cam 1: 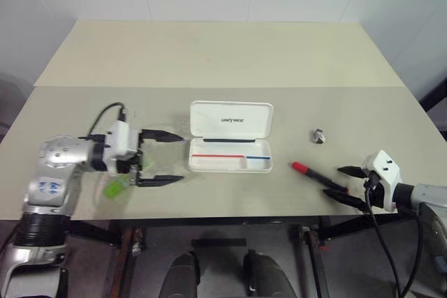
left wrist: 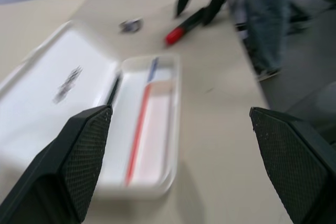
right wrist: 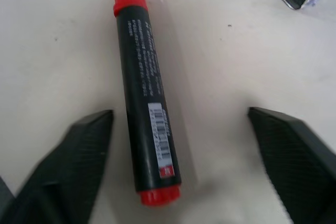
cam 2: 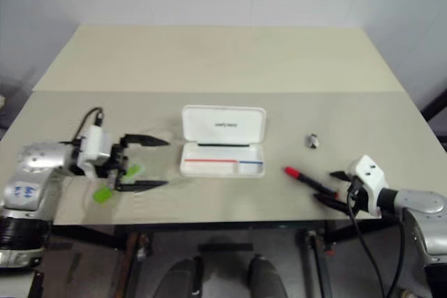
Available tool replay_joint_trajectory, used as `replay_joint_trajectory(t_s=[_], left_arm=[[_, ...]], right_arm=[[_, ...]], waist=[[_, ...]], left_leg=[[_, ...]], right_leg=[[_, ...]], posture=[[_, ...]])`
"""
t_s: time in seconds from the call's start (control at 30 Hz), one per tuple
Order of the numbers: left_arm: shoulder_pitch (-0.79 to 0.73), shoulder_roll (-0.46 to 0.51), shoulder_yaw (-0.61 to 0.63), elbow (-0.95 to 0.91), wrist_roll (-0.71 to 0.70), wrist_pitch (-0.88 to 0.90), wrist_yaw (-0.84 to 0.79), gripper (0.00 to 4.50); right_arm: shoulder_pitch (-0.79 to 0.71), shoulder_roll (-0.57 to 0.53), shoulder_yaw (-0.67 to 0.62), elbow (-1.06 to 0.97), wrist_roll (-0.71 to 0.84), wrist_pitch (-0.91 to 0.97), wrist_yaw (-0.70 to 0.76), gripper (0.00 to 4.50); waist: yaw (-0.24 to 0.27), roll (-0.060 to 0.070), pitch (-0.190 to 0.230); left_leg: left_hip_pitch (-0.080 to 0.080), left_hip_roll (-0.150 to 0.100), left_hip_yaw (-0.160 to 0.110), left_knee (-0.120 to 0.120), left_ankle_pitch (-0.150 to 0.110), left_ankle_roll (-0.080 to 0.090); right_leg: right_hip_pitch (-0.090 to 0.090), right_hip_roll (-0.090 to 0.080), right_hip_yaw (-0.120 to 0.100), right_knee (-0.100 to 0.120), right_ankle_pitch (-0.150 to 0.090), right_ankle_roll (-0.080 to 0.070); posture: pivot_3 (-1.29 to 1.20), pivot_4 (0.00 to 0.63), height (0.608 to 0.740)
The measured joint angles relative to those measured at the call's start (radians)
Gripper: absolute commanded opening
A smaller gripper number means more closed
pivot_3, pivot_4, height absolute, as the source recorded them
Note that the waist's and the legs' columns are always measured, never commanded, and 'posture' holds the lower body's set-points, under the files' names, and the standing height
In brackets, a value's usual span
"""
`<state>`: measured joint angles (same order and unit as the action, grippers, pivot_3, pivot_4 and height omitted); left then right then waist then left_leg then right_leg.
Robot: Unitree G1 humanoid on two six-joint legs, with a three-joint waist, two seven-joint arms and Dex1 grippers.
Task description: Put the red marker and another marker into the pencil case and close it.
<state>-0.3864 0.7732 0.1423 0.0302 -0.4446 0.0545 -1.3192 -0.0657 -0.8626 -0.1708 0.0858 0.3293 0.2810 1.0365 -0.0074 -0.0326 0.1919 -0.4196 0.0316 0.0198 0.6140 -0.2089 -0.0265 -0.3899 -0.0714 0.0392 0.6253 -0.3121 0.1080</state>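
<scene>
Red marker (right wrist: 147,98) lies between my right gripper's (cam 1: 347,186) spread fingers: light, stiff, slick; grip mid-barrel; left gripper (cam 1: 166,158) wide, empty.

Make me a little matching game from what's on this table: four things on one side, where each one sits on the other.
Things:
1. pencil case
2. red marker
3. green highlighter
4. small grey object

Places:
A. between the right tool's open fingers
B. middle of the table, lid open
C. under the left tool
D. alone, behind the marker

Pairs: 1-B, 2-A, 3-C, 4-D
</scene>
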Motion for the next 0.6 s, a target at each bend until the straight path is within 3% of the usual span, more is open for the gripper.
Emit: replay_joint_trajectory(t_s=[0.23, 0.5, 0.6], left_arm=[[0.038, 0.017, 0.013, 0.036, 0.0, -0.013, -0.007, 4.5], [0.042, 0.025, 0.032, 0.063, 0.0, -0.022, -0.007, 4.5], [0.052, 0.035, 0.041, 0.071, 0.001, -0.033, -0.006, 4.5]], right_arm=[[-0.033, 0.015, 0.045, -0.001, 0.0, -0.026, 0.026, 0.67], [-0.057, 0.015, 0.093, -0.067, -0.009, -0.034, 0.076, 0.6], [-0.18, 0.026, 0.128, -0.126, 0.003, -0.032, 0.103, 0.6]], waist=[[-0.009, -0.001, -0.001], [-0.021, -0.001, 0.0], [-0.031, -0.001, 0.0]], left_leg=[[0.003, 0.001, 0.003, 0.0, 0.0, 0.001], [0.002, 0.001, 0.004, -0.002, 0.0, 0.0], [0.003, 0.002, 0.007, -0.002, 0.0, 0.0]], right_leg=[[0.001, -0.001, 0.003, 0.0, -0.002, -0.005], [-0.001, -0.001, 0.003, 0.0, 0.001, -0.001], [-0.002, 0.0, 0.006, 0.001, 0.001, 0.0]], posture=[[0.0, 0.15, 0.74], [0.0, 0.15, 0.74], [0.0, 0.15, 0.74]])
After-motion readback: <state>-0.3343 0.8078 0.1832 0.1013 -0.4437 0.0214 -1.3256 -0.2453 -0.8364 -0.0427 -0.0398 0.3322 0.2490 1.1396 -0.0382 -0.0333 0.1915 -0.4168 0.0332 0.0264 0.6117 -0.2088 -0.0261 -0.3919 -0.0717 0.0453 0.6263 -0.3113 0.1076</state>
